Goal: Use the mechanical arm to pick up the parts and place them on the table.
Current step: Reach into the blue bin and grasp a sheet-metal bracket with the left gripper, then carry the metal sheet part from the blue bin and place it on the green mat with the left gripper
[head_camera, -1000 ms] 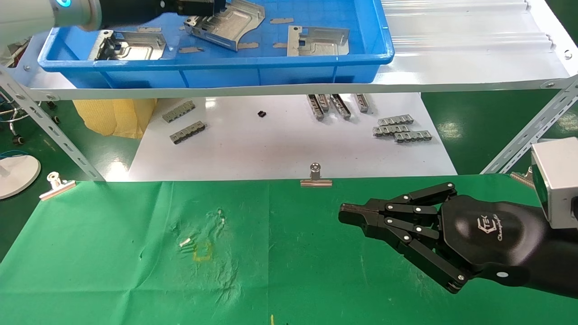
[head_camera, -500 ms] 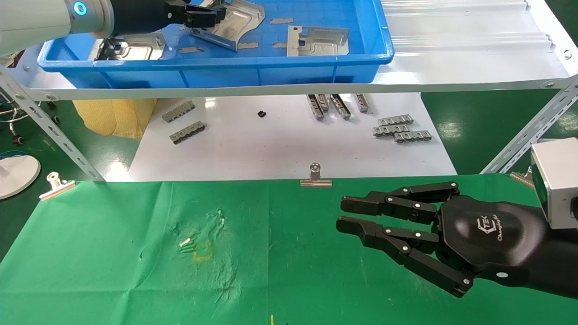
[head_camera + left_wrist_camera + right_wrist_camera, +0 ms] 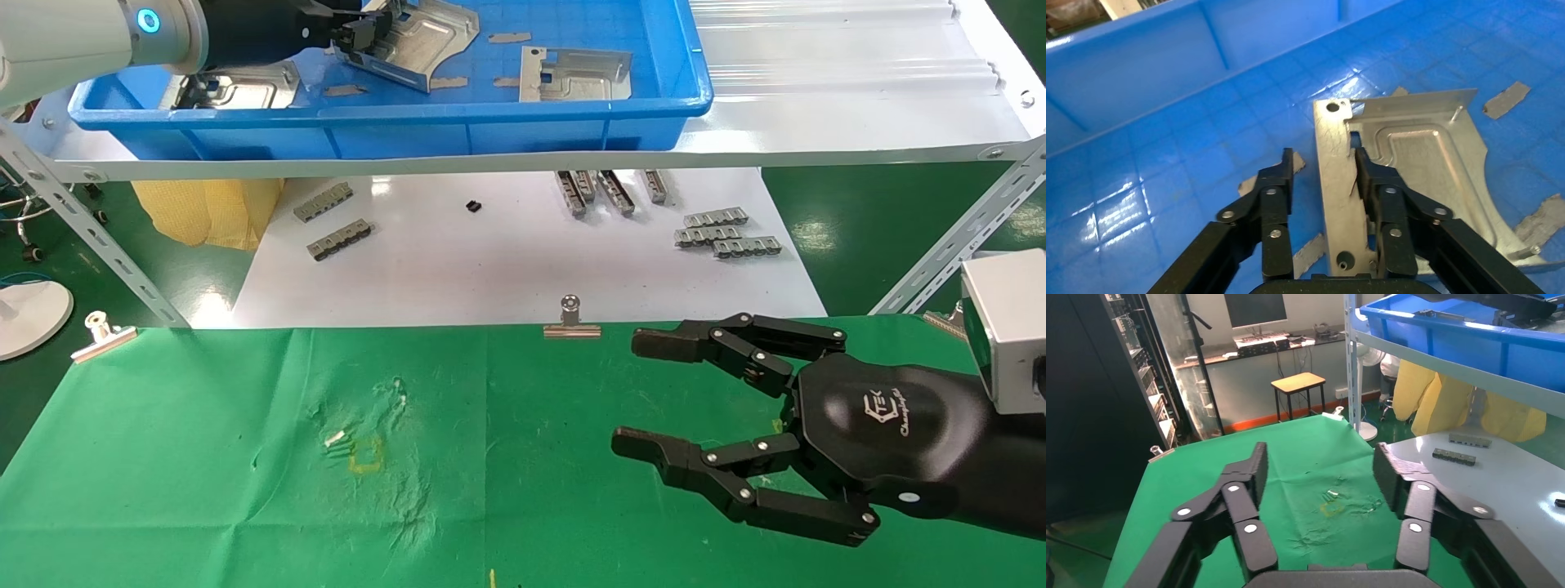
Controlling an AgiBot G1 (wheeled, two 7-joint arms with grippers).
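Note:
Three shiny stamped parts lie in a blue bin: one at the left (image 3: 245,86), one in the middle (image 3: 429,37), one at the right (image 3: 576,73). My left gripper (image 3: 368,24) reaches into the bin at the middle part (image 3: 1419,165). It (image 3: 1322,160) stands open, its fingers on either side of that part's holed flange; one finger touches the flange, the other is apart from it. My right gripper (image 3: 636,394) hovers over the green table (image 3: 204,457) at the right, half open and holding nothing (image 3: 1319,468). The yellow square mark (image 3: 365,455) lies left of it.
The blue bin (image 3: 392,131) sits on a white metal shelf (image 3: 817,98) with slanted legs (image 3: 90,237). Below it, a white board (image 3: 490,269) carries grey slotted strips (image 3: 727,231). Binder clips (image 3: 571,320) (image 3: 102,333) hold the cloth's far edge.
My right gripper went from shut to half open while staying over the right side of the table. My left gripper came down around the middle part's flange.

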